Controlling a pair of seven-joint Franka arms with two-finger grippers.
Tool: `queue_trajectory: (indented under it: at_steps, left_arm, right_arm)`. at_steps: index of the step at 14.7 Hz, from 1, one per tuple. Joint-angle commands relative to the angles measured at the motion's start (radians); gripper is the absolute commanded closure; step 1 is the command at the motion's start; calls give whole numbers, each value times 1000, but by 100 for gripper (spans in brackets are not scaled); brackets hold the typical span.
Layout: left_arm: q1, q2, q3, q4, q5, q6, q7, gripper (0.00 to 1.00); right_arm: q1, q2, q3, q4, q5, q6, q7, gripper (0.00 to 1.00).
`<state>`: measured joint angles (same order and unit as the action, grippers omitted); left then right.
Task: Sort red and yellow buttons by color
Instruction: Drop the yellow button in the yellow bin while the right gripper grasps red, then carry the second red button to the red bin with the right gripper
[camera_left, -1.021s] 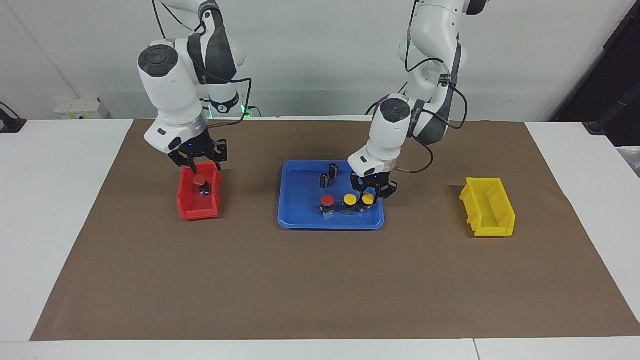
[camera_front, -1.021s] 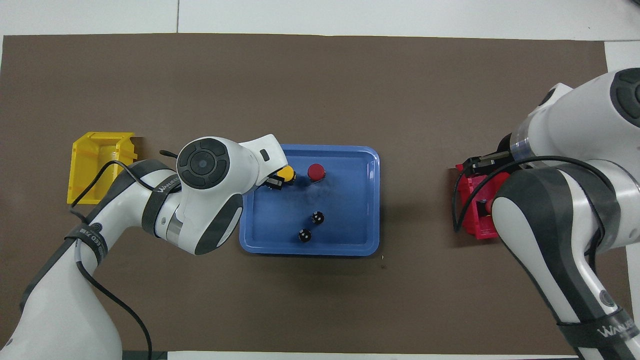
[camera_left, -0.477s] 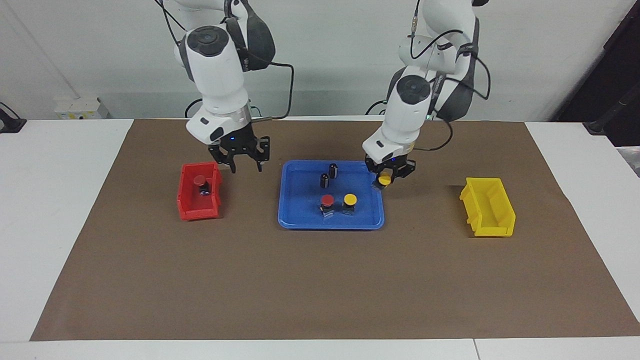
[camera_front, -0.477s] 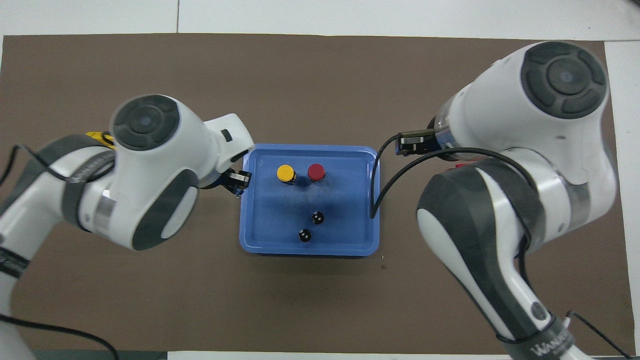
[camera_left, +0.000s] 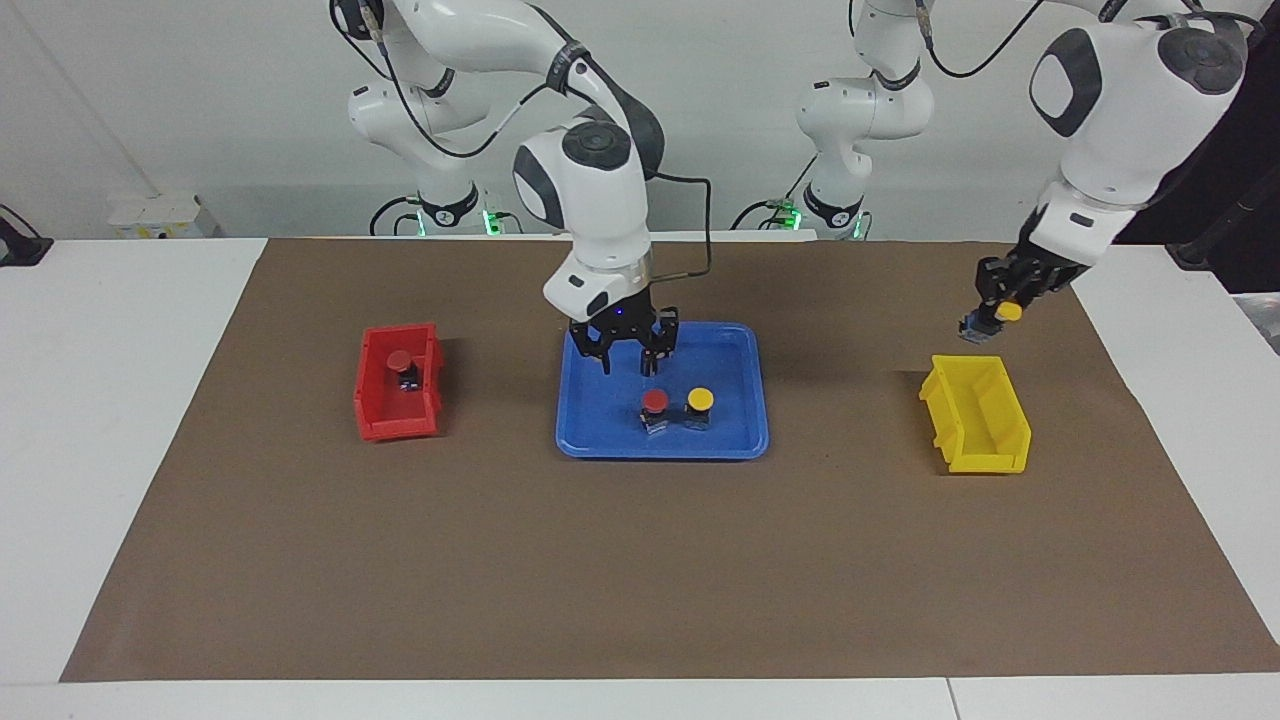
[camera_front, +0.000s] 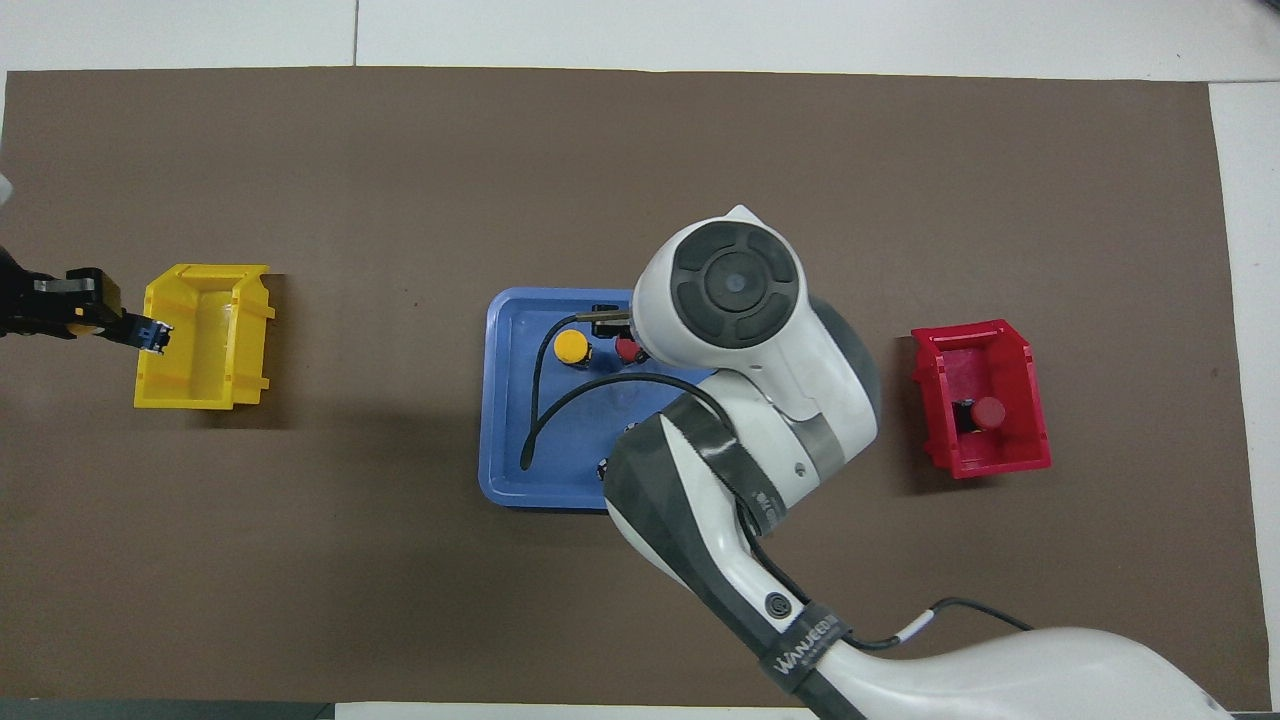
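Observation:
My left gripper (camera_left: 990, 318) is shut on a yellow button (camera_left: 1008, 311) and holds it in the air by the yellow bin; it also shows in the overhead view (camera_front: 140, 332) at the bin's (camera_front: 200, 340) outer wall. My right gripper (camera_left: 627, 352) is open and empty, well above the blue tray (camera_left: 730, 440). A red button (camera_left: 655, 400) and a yellow button (camera_left: 700, 400) stand side by side on the tray. Another red button (camera_left: 400, 360) lies in the red bin (camera_left: 395, 425).
Two dark capless cylinders on the tray are mostly hidden by my right gripper and arm; one edge shows in the overhead view (camera_front: 603, 465). The red bin stands toward the right arm's end of the brown mat, the yellow bin toward the left arm's end.
My left gripper carried the yellow button from the tray's edge over to the yellow bin. My right gripper moved from beside the red bin to over the tray, still open.

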<state>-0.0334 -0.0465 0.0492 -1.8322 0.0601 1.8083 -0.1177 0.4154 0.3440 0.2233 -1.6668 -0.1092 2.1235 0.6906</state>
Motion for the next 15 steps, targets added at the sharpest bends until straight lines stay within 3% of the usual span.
queue_trajectory:
  at_steps: [1, 6, 11, 12, 15]
  left_arm:
    - [65, -10, -14, -122, 36, 170, -45, 99]
    - [86, 36, -15, -288, 37, 419, -77, 99]
    - [56, 59, -15, -334, 37, 456, -112, 99]
    - [56, 62, -15, -354, 37, 485, -111, 99]
    - [58, 65, -15, -401, 37, 517, -108, 99]
  right_arm:
    - [23, 81, -2, 50, -78, 21, 46, 30]
    - [23, 101, -2, -13, -84, 104, 47, 30]
    - [25, 104, -1, -34, -84, 116, 47, 33]
    - [25, 104, -1, -37, -84, 122, 47, 40]
    - [25, 104, -1, -28, -70, 116, 49, 74]
